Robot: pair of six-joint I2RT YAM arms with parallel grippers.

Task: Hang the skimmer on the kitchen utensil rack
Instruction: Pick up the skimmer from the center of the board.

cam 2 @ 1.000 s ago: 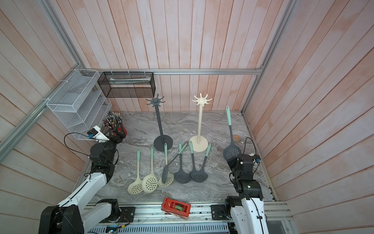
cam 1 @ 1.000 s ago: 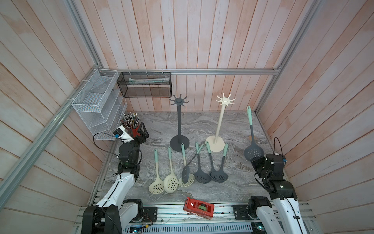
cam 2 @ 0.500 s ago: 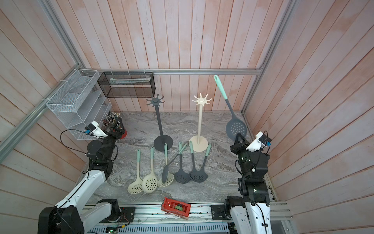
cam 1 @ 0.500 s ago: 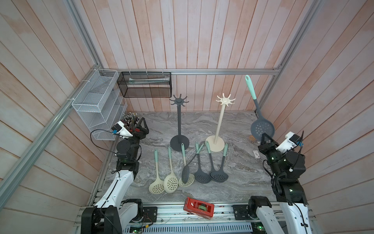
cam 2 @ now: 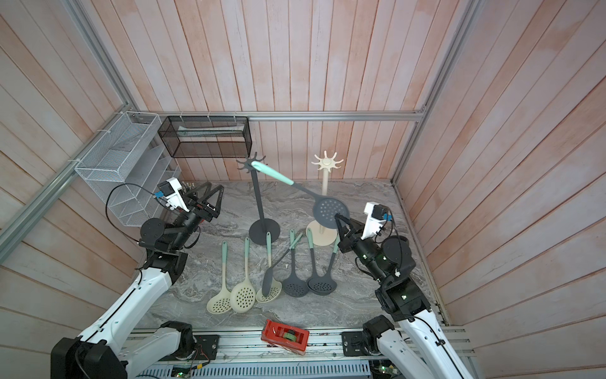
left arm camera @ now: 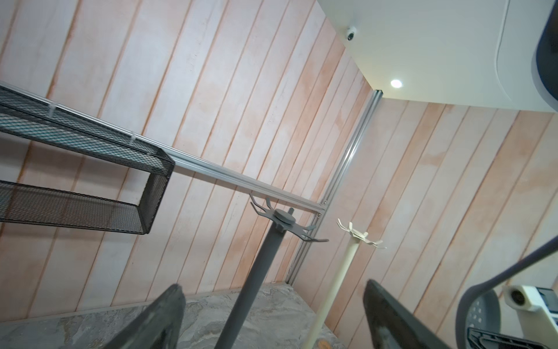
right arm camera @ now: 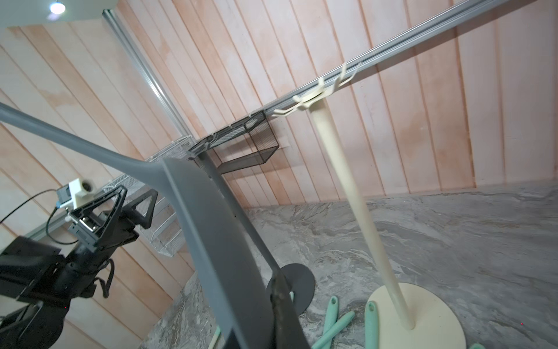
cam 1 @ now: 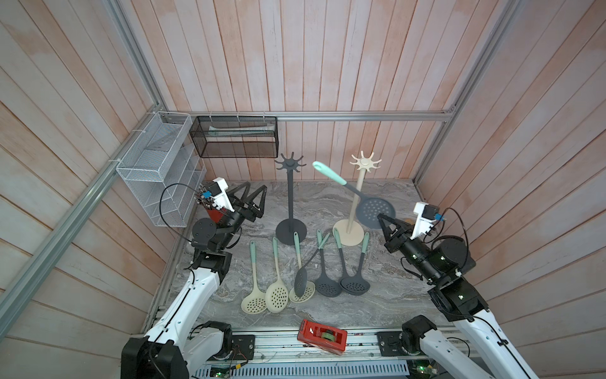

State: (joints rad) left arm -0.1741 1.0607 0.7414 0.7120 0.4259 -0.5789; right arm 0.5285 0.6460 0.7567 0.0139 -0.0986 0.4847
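Your right pincer (cam 1: 381, 219) is pinching the dark skimmer (cam 1: 372, 209) by the rim of its perforated head and holds it in the air above the table (cam 1: 328, 197). Its teal handle slants upward toward the tops of the dark rack (cam 1: 290, 163) and the cream rack (cam 1: 365, 161). It is not yet on a hook; the left wrist view shows both racks' hooks bare. Your left pincer (cam 1: 255, 187) is spread wide, holding nothing, raised at the left side and aimed at the racks. Seven other utensils (cam 1: 278, 288) lie in a row in front of the rack bases.
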